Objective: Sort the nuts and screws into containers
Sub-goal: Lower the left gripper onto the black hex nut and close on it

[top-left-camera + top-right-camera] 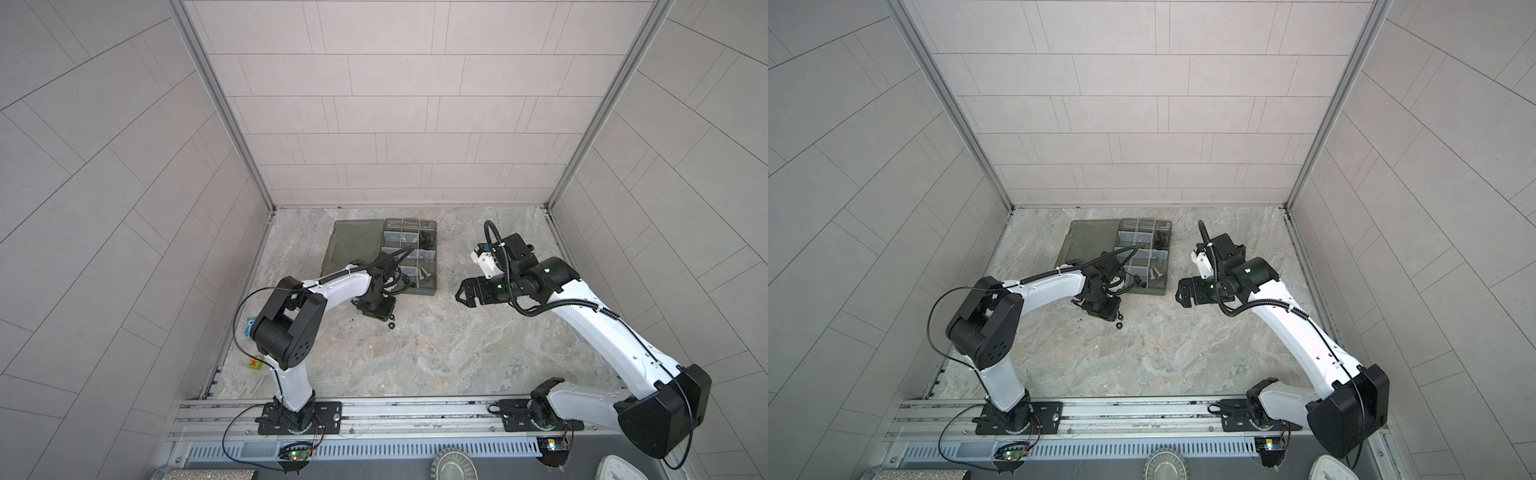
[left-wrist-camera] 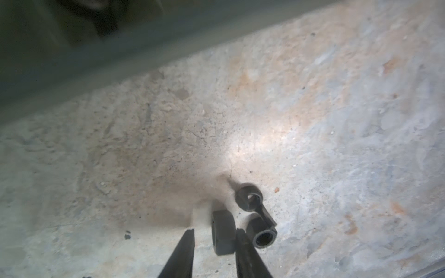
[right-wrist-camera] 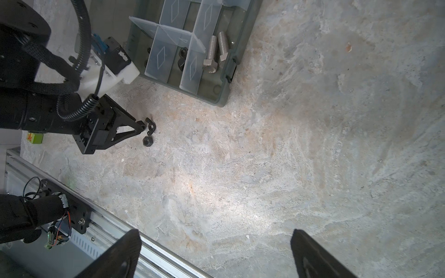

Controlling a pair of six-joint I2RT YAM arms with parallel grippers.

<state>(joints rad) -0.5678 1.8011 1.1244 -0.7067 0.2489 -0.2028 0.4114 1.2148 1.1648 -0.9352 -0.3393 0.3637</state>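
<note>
My left pincer [image 2: 215, 234] sits low on the table [image 2: 313, 120], partly spread, its fingers straddling one black nut [image 2: 223, 232] that stands on edge. One finger looks to be against the nut, while bare table shows between it and the other finger, so I count nothing pinched yet.

I judge the nut to be light, hard steel with smooth faces. It won't give under pressure, but standing on edge it can roll or squirt sideways. I'd want the pads square on its two flat faces, low and centred.

A second nut [image 2: 263, 234] lies just beside the far side of one finger, with a third piece [image 2: 249, 199] touching it, a ring with a small arm. Either could get nudged or dragged along.

The organizer box [image 3: 224, 96] is near, its compartments open. Two silver screws [image 3: 212, 54] lie in a corner one, and the box's near wall is what I must clear on the way in.

My right pincer [image 3: 216, 232] hangs spread wide over bare table, holding nothing and well out of the way. A green cube [image 3: 35, 137] sits off by the rail, no obstacle.
</note>
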